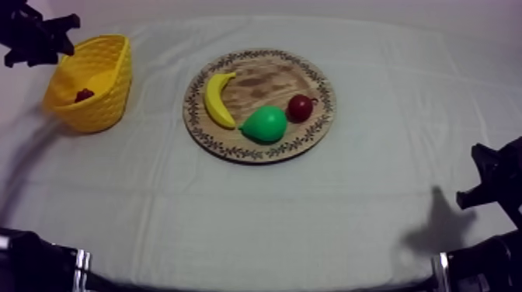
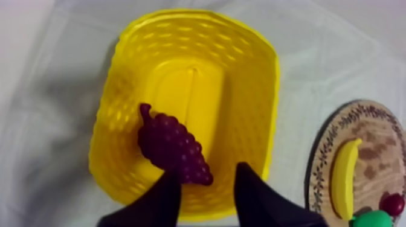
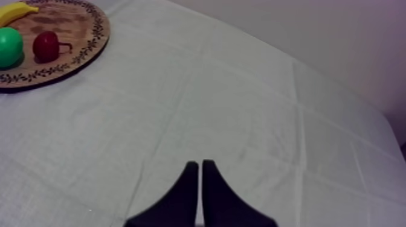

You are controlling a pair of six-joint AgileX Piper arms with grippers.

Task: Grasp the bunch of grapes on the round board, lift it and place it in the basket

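The one yellow basket [image 1: 105, 109] stands at the left side of the counter [image 1: 256, 210] and holds a single thing: the bunch of grapes [image 2: 172, 145], lying on its floor against one wall with the stem pointing away from the left tool [image 2: 206, 171]. From above, the grapes are little more than a dark red patch inside the basket, likely the same bunch. The left tool hangs over the basket's near rim, released, its two black fingers apart with nothing between them. The one round wooden board [image 1: 260, 78] carries three fruits: one banana [image 1: 217, 99], one green pear [image 1: 264, 124] and one small red fruit [image 1: 300, 107], the pear between the other two. The right tool [image 3: 200, 163] is clenched on nothing, low over bare cloth, well apart from the board.
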